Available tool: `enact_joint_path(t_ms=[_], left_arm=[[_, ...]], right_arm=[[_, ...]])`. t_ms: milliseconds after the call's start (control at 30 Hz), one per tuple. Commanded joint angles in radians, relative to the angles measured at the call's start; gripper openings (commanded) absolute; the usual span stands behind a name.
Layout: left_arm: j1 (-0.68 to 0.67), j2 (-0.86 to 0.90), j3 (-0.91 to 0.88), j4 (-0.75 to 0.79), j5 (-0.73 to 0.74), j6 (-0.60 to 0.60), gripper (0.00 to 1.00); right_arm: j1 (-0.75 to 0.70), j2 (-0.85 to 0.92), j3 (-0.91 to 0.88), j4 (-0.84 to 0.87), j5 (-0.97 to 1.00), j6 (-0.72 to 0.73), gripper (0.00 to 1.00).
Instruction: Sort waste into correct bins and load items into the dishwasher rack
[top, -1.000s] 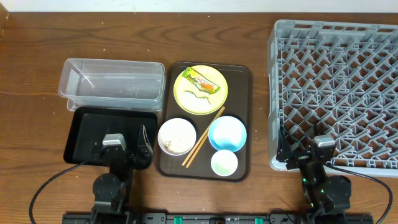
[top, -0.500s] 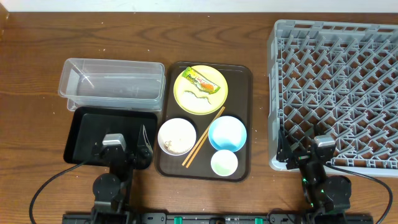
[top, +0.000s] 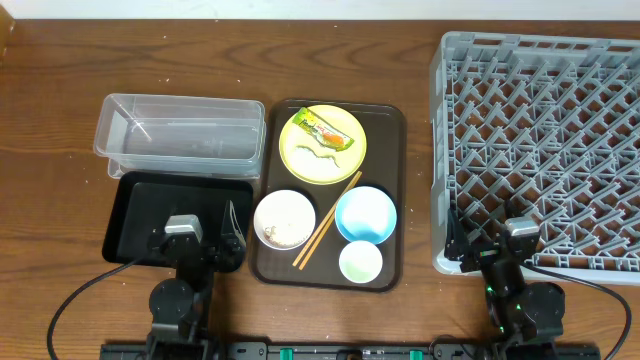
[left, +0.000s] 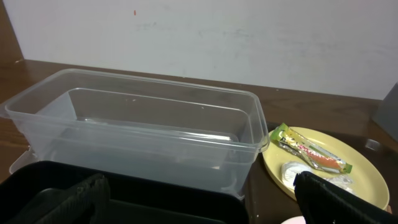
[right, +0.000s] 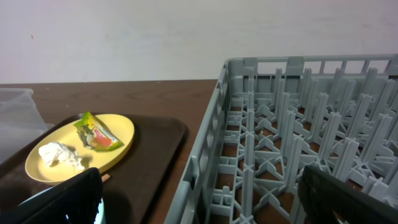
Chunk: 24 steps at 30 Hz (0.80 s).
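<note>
Left wrist: left fingers (left: 68, 200) spread apart, clear tub (left: 155, 148) just ahead; right fingers (right: 62, 200) spread apart, rack (right: 214, 134) alongside.

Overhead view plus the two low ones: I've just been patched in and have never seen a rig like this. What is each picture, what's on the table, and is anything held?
The top-down picture comes from a fixed camera above the table. The two dark shapes at its bottom edge are the robot's left arm and right arm. The other two pictures come from a camera on each wrist, looking forward between that arm's own jaws. Both sets of jaws stand open and hold nothing. On the table are a clear tub, a black tray, and a brown tray carrying a yellow plate with a wrapper and white scrap, a white bowl, a blue bowl, a green cup and chopsticks. The grey rack sits on the right.
</note>
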Motion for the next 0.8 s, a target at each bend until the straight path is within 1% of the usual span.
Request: enact_joint_path(t_ms=[0,300,467,600,767], left_arm=[[0.005,-0.002,-0.031,-0.018,-0.009,0.010,0.97],[0.005,-0.002,-0.031,-0.018,-0.009,0.010,0.98],[0.005,-0.002,-0.027,-0.023,-0.009,-0.071,0.98],[0.005,-0.001,0.007,-0.095,-0.009,-0.074,0.97],[0.005,0.007,0.089,-0.215,-0.009,-0.074,0.97]], right_arm=[[-0.005,0.003,-0.001,-0.004,0.006,-0.006,0.99],[-0.005,0.003,-0.001,0.001,0.011,-0.005,0.99],[-0.005,0.003,0.000,0.005,0.003,-0.003,0.99],[-0.005,0.003,0.008,0.002,0.037,-0.003,0.99],[-0.005,0.016,0.061,-0.035,0.103,-0.008,0.99]])
